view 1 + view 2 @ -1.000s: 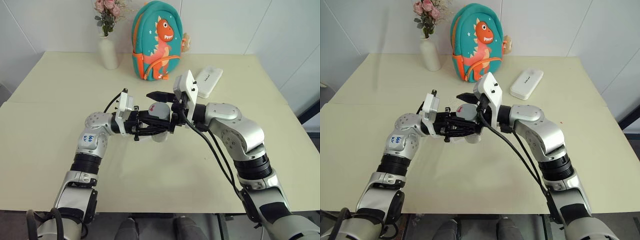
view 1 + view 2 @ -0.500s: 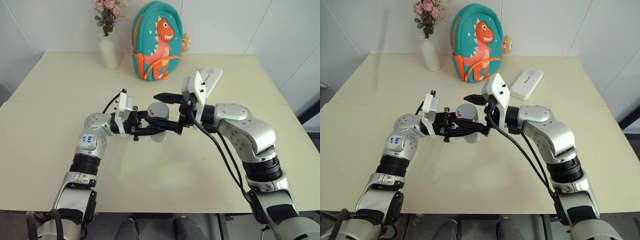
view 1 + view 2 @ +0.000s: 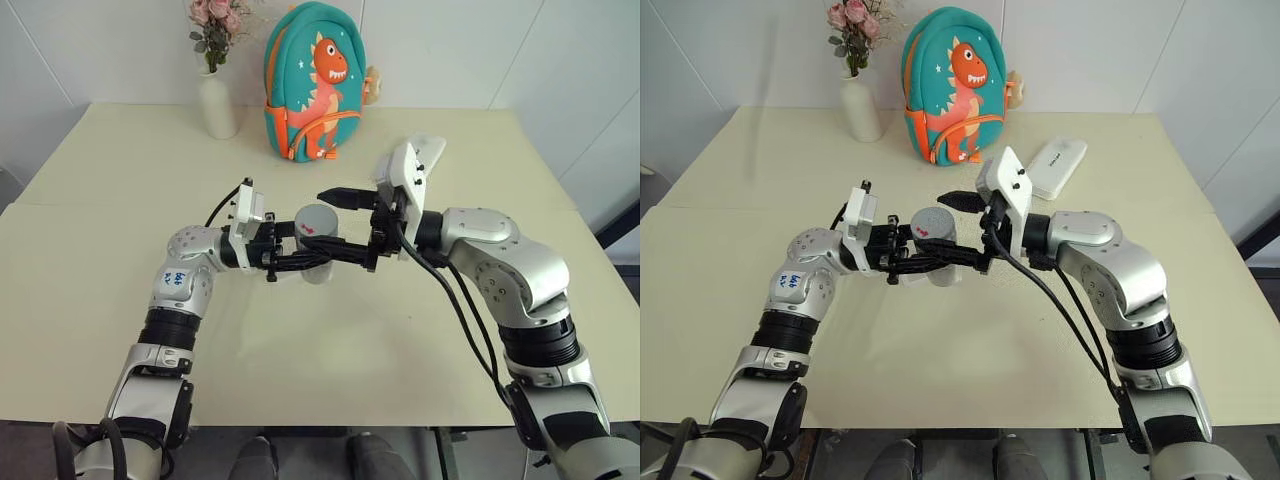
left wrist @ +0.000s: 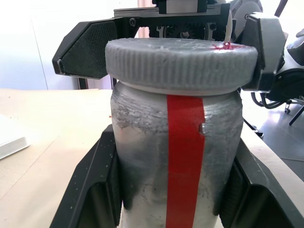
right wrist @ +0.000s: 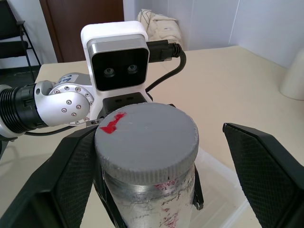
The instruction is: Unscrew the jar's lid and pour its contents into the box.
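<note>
two grippers meet over the middle of the table [image 3: 120, 290]. the lid [image 5: 145, 140] is fully seated on the jar [image 4: 178, 156], so unscrewing is not done. risk as i judge it: the right gripper [image 3: 345, 225] has its fingers spread well wider than the lid, one to either side and clear of the rim. if it closes off-centre, the pads could catch only an edge and slip, or shove the jar askew in the other hand's hold. a twist without a firm left grip would spin the whole jar. left gripper [image 4: 175, 190] is clamped on the jar's body below the cap, holding it upright above the table. the box [image 5: 223, 190] lies clear and flat on the table just under and beside the jar. contents: cannot tell through the wall.
</note>
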Controlling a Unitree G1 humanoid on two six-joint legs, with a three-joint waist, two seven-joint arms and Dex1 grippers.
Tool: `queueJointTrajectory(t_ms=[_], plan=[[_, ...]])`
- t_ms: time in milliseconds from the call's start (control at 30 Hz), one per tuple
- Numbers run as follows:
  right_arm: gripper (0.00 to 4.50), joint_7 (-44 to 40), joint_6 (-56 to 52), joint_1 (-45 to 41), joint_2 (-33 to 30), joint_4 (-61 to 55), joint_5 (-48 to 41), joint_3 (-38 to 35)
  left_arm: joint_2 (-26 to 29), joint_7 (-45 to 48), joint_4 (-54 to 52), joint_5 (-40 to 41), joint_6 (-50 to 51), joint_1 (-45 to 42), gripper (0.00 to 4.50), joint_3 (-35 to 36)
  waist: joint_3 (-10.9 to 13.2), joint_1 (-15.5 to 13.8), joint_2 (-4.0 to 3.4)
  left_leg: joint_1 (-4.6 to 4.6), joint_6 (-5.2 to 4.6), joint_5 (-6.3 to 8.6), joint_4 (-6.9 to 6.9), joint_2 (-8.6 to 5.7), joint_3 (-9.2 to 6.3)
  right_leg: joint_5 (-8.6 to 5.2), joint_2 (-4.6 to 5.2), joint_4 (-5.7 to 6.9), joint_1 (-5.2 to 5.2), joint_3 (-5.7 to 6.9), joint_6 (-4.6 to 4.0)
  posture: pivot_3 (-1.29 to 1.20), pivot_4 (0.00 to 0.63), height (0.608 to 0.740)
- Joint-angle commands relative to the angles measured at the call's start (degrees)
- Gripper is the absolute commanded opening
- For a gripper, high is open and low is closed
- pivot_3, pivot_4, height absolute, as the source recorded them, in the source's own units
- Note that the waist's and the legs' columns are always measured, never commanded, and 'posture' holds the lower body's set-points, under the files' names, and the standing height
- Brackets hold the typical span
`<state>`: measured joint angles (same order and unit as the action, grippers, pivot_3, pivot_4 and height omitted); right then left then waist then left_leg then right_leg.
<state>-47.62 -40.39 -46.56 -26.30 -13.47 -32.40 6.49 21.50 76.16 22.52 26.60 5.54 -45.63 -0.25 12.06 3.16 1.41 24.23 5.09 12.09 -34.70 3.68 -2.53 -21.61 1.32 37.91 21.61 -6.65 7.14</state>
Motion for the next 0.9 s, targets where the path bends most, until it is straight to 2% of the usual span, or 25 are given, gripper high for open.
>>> queueJointTrajectory(t_ms=[33, 900], plan=[[4.27, -0.49, -0.35, -0.16, 0.23, -3.38, -2.32, -1.51, 0.63, 0.69, -2.11, 0.68, -0.16, -0.42, 2.03, 0.83, 0.0, 0.0, 0.0, 0.0, 0.0, 0.0, 0.0, 0.0, 0.0, 0.0, 0.0, 0.0, 0.0, 0.0, 0.0, 0.0, 0.15, 0.74], [4.27, -2.59, 2.4, -1.16, 3.29, -1.07, -0.56, 0.83, 0.05, 1.36, -3.11, 0.55, 0.25, -0.17, 2.03, 0.16, 0.0, -0.01, 0.0, 0.0, 0.0, 0.0, 0.0, 0.0, 0.0, 0.0, 0.0, -0.01, 0.0, 0.0, 0.0, 0.0, 0.15, 0.74]])
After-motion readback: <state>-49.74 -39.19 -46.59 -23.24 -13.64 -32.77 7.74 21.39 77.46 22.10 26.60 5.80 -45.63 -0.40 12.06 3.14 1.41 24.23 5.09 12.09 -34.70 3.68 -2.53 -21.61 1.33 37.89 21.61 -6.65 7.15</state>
